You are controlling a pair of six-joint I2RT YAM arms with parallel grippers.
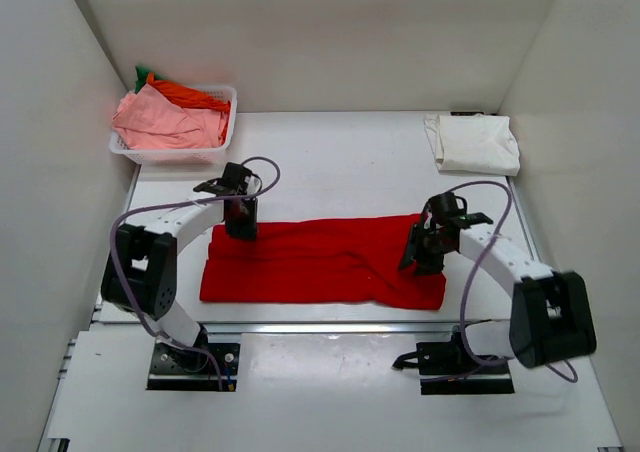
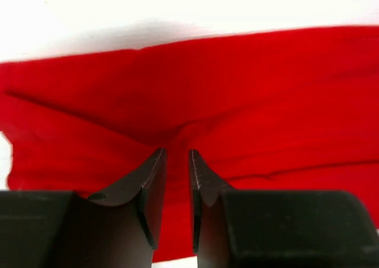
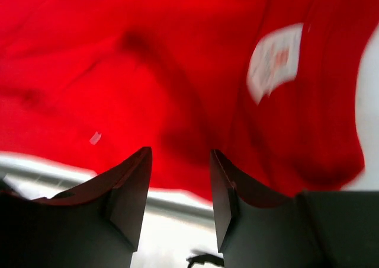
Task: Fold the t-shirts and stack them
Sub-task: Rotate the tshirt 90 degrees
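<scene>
Cloth first, Ana: where is the red t-shirt [image 1: 320,262]?

Folded into a long band, Ben, across the near half of the worktop [image 1: 340,162], between the two arms.

What does the top view give that the wrist views miss?

The cream-white t-shirt [image 1: 478,142], folded at the far right corner. Also the basket [image 1: 226,94] at the far left, with a pink t-shirt [image 1: 160,122], an orange t-shirt [image 1: 190,94] and a green t-shirt [image 1: 142,73] heaped in it. The wrists see mostly red cloth, though the right one catches a white label [image 3: 275,60] on it.

And the left claw [image 1: 240,224]?

At the band's far left corner, tips down on the cloth where creases meet. Its fingers are a narrow slit apart, with no fold between them.

The right claw [image 1: 422,257]?

Over the band's right end, parted wider and holding nothing. Red cloth and a pale strip of worktop show through its gap.
</scene>
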